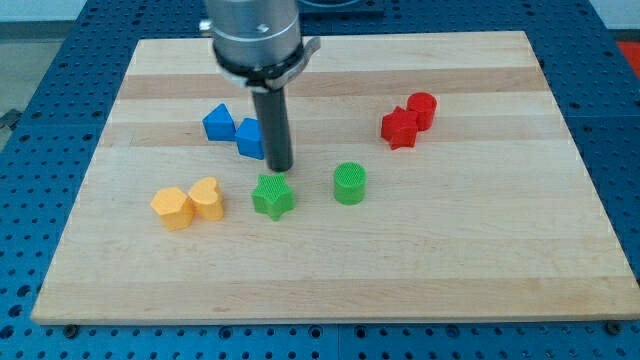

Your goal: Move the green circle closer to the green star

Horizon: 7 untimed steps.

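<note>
The green circle (349, 184) stands near the middle of the wooden board. The green star (272, 196) lies to its left, a small gap apart. My tip (281, 168) sits just above the green star at its upper right, to the left of the green circle. The dark rod rises from there to the arm's grey body at the view's top.
A blue triangle (218, 123) and a blue block (250, 138) lie left of the rod. A yellow hexagon (172, 207) and a yellow heart (207, 198) lie at the left. A red star (399, 128) and a red cylinder (422, 108) lie at the right.
</note>
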Each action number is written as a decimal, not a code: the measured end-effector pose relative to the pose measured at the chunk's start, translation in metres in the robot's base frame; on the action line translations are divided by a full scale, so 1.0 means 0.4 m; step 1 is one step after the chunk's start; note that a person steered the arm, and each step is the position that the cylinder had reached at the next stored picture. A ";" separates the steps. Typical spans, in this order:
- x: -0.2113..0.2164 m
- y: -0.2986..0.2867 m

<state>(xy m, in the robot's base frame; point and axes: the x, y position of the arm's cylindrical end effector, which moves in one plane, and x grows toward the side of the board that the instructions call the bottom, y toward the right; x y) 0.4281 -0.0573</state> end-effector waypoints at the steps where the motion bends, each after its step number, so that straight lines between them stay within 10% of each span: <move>1: -0.046 0.129; 4: 0.133 0.296; 7: 0.044 0.324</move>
<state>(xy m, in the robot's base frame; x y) 0.4457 0.0721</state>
